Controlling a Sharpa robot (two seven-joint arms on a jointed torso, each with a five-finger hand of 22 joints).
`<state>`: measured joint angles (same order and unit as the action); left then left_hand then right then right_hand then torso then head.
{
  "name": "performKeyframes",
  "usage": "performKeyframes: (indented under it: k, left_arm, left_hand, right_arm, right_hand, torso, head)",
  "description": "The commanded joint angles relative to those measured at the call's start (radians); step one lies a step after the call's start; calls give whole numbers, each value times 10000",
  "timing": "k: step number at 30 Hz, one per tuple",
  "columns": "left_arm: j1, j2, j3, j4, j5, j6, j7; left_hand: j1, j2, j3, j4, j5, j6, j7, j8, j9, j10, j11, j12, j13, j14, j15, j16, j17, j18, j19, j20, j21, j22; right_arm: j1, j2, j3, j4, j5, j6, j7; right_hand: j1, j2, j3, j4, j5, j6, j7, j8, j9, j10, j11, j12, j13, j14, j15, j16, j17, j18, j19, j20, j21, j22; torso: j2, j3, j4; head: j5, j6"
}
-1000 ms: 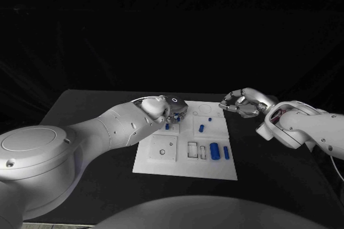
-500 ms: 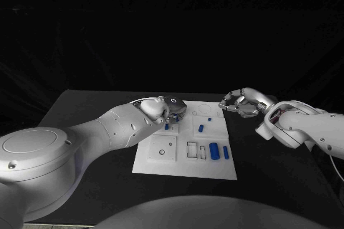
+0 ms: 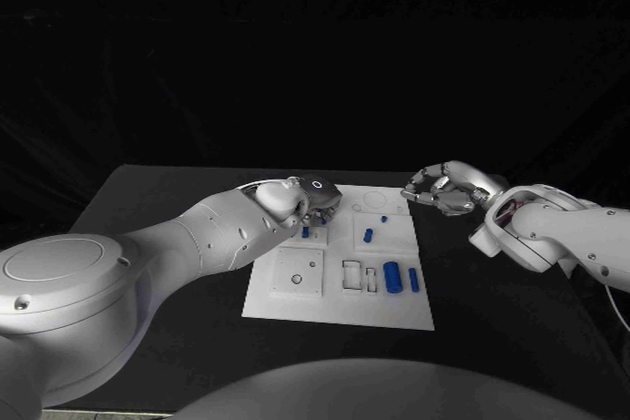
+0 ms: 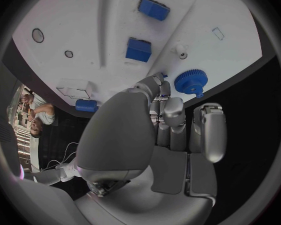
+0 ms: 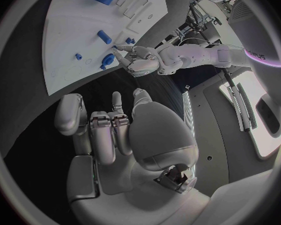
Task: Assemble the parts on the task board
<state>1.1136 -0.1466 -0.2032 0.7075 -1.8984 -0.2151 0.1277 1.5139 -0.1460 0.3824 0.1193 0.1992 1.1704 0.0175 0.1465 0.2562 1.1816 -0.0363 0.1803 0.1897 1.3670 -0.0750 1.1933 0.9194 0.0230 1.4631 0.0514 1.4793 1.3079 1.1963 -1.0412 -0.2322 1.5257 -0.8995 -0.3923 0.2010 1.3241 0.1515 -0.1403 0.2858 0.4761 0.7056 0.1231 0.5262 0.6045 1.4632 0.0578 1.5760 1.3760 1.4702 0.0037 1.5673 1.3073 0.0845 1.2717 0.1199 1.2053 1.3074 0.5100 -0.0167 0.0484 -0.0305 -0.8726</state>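
The white task board (image 3: 299, 302) lies in the middle of the black table. My left hand (image 3: 318, 201) is over its far left corner. There the fingertips (image 4: 160, 87) and thumb close round a small blue piece beside a blue gear (image 4: 190, 81) that sits flat on the board near its edge. Two blue blocks (image 4: 138, 49) (image 4: 153, 8) stand further along the board. My right hand (image 3: 444, 189) hovers off the board's far right corner with its fingers (image 5: 108, 130) curled in and nothing in them. The right wrist view has the left hand (image 5: 142, 60) beside the gear (image 5: 108, 61).
A long blue cylinder (image 3: 392, 277) and a shorter one (image 3: 413, 279) lie in slots at the board's near right. Small blue pieces (image 3: 370, 236) (image 3: 383, 220) (image 3: 305, 230) stand mid-board. Black table surrounds the board.
The left hand has shifted very slightly over the board's far left corner. The right hand and the parts stay where they were.
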Motion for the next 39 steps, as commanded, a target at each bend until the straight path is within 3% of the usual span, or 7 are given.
performKeyframes:
  k: [1,10,14,21,27,32,39]
  left_arm:
    - [-17,-4,2,6,-107,-307,203]
    - [-16,-28,1,2,-137,-376,179]
    - [-12,-111,1,97,-115,-470,225]
    - [16,-335,11,383,-30,-519,323]
    - [25,-390,16,383,-99,-295,322]
    - [23,-375,18,271,-146,-162,315]
    - [16,-351,19,184,-279,37,337]
  left_hand:
    - [-36,58,-14,-58,62,-24,-30,-15,-19,87,-31,11,-23,-82,26,-129,-202,3,613,34,-53,2318]
    - [-73,10,-55,-144,-25,-469,-136,-327,-140,-192,-96,-248,-103,-204,37,-338,-524,37,533,47,-209,2271]
    - [-155,-116,-26,-120,-199,-1145,-312,-717,-315,-900,-183,-647,-227,-325,55,-478,-771,65,459,59,-346,2232]
    - [-283,-361,57,33,-605,-2078,-467,-856,-664,-1711,-267,-1026,-422,-292,83,-366,-745,56,470,89,-326,2244]
    - [-282,-391,55,65,-745,-2039,-481,-801,-694,-1720,-292,-1011,-440,-244,86,-271,-654,49,487,95,-296,2255]
    - [-232,-368,101,113,-791,-1690,-401,-646,-688,-1629,-253,-935,-453,-247,87,-201,-648,46,497,103,-281,2261]
    - [-85,-341,222,80,-521,-1309,-381,-501,-680,-1300,-261,-768,-437,-282,105,-160,-690,51,483,113,-308,2253]
  right_arm:
    - [1,-10,1,10,-27,30,43]
    - [1,-18,1,-37,-27,1,44]
    - [1,-23,1,-42,-27,-8,44]
    - [2,4,1,-69,-26,9,28]
    - [2,19,1,-70,-25,35,15]
    - [2,22,1,-67,-25,59,0]
    - [2,22,1,-51,-25,80,-10]
  right_hand:
    - [-11,39,-11,31,19,66,-6,-43,-12,1076,-18,-52,1948,1006,28,34,2635,54,46,-18,20,1443]
    - [-11,39,-11,31,19,66,-6,-43,-12,1076,-18,-52,1948,1006,28,34,2635,54,46,-18,20,1443]
    - [-11,39,-11,31,19,66,-6,-43,-12,1076,-18,-52,1948,1006,28,34,2635,54,46,-18,20,1443]
    - [-10,41,-9,29,21,70,-6,-46,-15,1076,-16,-52,1948,1006,29,34,2635,56,40,-16,12,1441]
    - [-10,41,-9,29,21,70,-6,-46,-15,1076,-16,-52,1948,1006,29,34,2635,56,40,-16,12,1441]
    - [-7,46,-6,27,22,79,-6,-46,-18,1076,-15,-52,1948,1006,31,34,2635,56,41,-15,11,1441]
    - [-7,46,-6,27,22,79,-6,-46,-18,1076,-15,-52,1948,1006,31,34,2635,56,41,-15,11,1441]
  torso:
    - [-2,-2,1]
    - [6,1,-3]
    - [-8,7,3]
    - [-5,-2,5]
    - [10,-7,-6]
    - [9,-6,-3]
    - [10,-6,-4]
  head:
    - [-1,0]
    - [-5,0]
    - [-29,0]
    - [-80,0]
    - [-67,0]
    - [-56,0]
    - [-58,0]
